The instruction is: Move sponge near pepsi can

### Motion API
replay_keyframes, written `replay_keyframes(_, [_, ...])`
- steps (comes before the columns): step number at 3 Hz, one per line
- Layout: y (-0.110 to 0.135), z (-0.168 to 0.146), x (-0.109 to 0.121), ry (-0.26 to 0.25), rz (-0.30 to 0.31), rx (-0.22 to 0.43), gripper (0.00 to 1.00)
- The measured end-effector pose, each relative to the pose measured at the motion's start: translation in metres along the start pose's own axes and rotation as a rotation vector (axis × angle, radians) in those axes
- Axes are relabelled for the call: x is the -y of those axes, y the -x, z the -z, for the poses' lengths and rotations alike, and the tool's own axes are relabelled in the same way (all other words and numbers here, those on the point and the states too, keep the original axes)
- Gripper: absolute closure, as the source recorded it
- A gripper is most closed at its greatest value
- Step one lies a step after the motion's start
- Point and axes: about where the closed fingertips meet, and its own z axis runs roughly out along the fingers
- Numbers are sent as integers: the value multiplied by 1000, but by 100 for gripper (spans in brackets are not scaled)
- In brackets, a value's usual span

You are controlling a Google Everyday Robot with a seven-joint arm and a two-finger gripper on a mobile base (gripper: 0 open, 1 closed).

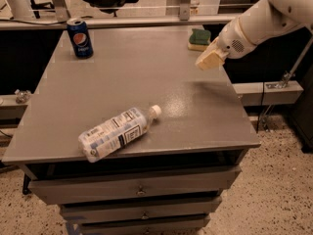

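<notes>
Upper right of the frame: gripper (pixel 211 59), pale yellow pads, on a white arm (pixel 259 23) that enters from the right edge. It hangs over the right part of the grey table (pixel 146 67). Whether it is apart or together cannot be told.
Just above and left of the gripper: sponge (pixel 199 38), green top over yellow base, lying flat at the table's far right corner, apparently not in contact with the gripper.
Upper left: pepsi can (pixel 80 38), blue, upright, near the far left corner, well apart from the sponge.
Lower centre-left: clear plastic bottle (pixel 116 133), white label, white cap, on its side near the front edge, cap pointing up and right.
Bottom: grey drawers (pixel 137 190) under the tabletop.
</notes>
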Motion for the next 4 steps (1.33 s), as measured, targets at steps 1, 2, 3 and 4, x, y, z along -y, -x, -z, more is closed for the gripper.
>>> replay_keyframes(1, [3,-4,35,-70,-53,58,36])
replay_keyframes(2, [1,-4,73,-141,-116,104,13])
replay_keyframes(3, [-1,-3,104,-230,-193,97,0])
replay_keyframes(4, [-2,-4,106,-235,-216,97,0])
